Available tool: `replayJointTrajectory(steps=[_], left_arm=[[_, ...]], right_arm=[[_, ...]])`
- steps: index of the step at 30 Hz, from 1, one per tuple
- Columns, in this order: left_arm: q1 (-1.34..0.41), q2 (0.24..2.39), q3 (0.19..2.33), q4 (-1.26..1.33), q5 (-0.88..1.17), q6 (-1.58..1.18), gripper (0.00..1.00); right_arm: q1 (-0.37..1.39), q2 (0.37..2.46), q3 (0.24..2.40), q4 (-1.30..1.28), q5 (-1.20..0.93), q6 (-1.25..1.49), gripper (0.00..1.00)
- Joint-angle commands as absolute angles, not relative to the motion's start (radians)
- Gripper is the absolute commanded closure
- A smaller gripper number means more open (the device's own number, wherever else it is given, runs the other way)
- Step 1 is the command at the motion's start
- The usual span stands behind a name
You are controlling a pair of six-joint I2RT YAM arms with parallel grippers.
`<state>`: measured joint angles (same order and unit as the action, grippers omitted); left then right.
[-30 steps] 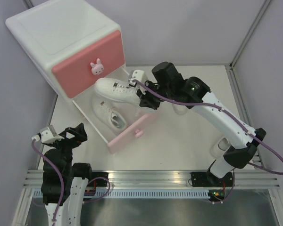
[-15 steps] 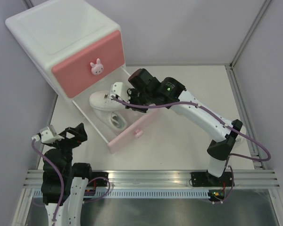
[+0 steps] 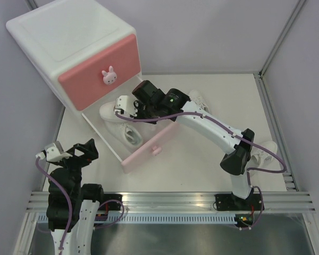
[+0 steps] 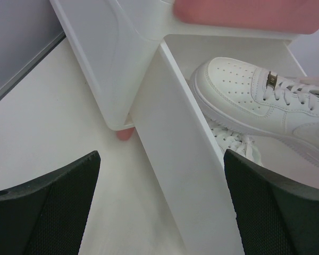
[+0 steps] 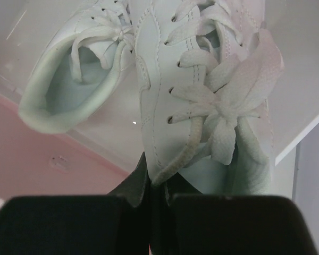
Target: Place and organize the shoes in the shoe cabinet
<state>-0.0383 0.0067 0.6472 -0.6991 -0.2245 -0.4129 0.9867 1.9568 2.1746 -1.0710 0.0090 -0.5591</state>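
The shoe cabinet [image 3: 53, 37] stands at the back left, its darker pink upper drawer shut and its lower drawer [image 3: 149, 151] pulled out. My right gripper [image 3: 130, 109] is shut on the collar of a white sneaker [image 3: 109, 111] and holds it over the back of the open drawer, above a second sneaker [image 3: 130, 135] lying inside. In the right wrist view the jaws [image 5: 158, 178] pinch the held sneaker [image 5: 202, 90] beside the other one [image 5: 74, 79]. Two more sneakers lie on the table [image 3: 198, 98] [image 3: 263, 151]. My left gripper [image 3: 69, 154] is open and empty at the near left.
In the left wrist view the drawer's white side wall [image 4: 186, 175] rises just ahead between my fingers [image 4: 42, 207], with the cabinet's pink foot [image 4: 125, 133] beside it. Grey walls enclose the table on the left and right.
My right arm has carried the sneaker a little to the left and lower, still over the drawer's back part near the cabinet. The left arm has not moved.
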Motion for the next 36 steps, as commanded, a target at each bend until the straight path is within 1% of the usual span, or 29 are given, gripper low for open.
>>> replayJointTrajectory(steps=[1,10,24,31,36], left_arm=[[-0.029,-0.02,0.635,-0.652,-0.204,-0.387,0.0],[-0.028,-0.02,0.634,-0.65,-0.199,-0.385,0.0],[-0.025,-0.018,0.632,-0.649,-0.195,-0.382,0.0],[-0.025,-0.018,0.632,-0.649,-0.193,-0.382,0.0],[-0.023,-0.02,0.632,-0.646,-0.192,-0.38,0.0]], right_arm=[[0.994,1.951,2.229,-0.892,0.09,-0.591,0.99],[0.982,1.974,2.189,-0.784,0.109,-0.5,0.99],[0.933,2.019,2.166,-0.782,0.091,-0.381,0.99],[0.933,2.036,2.158,-0.785,0.158,-0.233,0.99],[0.934,2.017,2.096,-0.752,0.186,-0.132,0.99]])
